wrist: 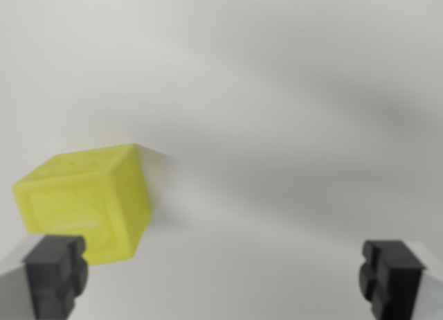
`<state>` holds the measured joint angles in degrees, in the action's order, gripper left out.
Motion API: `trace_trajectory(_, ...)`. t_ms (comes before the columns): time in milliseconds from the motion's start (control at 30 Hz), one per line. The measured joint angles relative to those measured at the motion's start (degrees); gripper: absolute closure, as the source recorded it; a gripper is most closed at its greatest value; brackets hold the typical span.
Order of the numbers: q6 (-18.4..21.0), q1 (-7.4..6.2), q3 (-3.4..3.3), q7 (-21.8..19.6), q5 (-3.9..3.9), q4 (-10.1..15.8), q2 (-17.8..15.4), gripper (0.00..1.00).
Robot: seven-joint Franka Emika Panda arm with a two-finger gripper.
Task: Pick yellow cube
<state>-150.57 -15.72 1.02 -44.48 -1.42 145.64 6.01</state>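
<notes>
A yellow cube (86, 202) lies on a pale grey surface at the wrist view's left, turned at an angle and slightly blurred. My gripper (223, 275) is open, its two black fingertips showing at the bottom corners. The left fingertip (57, 271) overlaps the cube's lower edge in the picture; the right fingertip (391, 275) is far from it. The cube sits off to the left of the gap between the fingers, not centred in it. Nothing is held.
The pale grey surface (277, 126) fills the rest of the view, crossed by soft diagonal shadows.
</notes>
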Motion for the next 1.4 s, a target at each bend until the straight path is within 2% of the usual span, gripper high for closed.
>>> trace_trajectory(600, -6.34, -4.65, 0.01, -0.77, 0.20, 3.09, 2.84, 0.00)
trace_trajectory(1267, -13.32, -10.13, 0.01, -2.05, 0.31, 5.17, 7.23, 0.00)
trace_trajectory(1400, -14.02, -10.71, -0.04, -1.98, 0.34, 5.31, 7.76, 0.00)
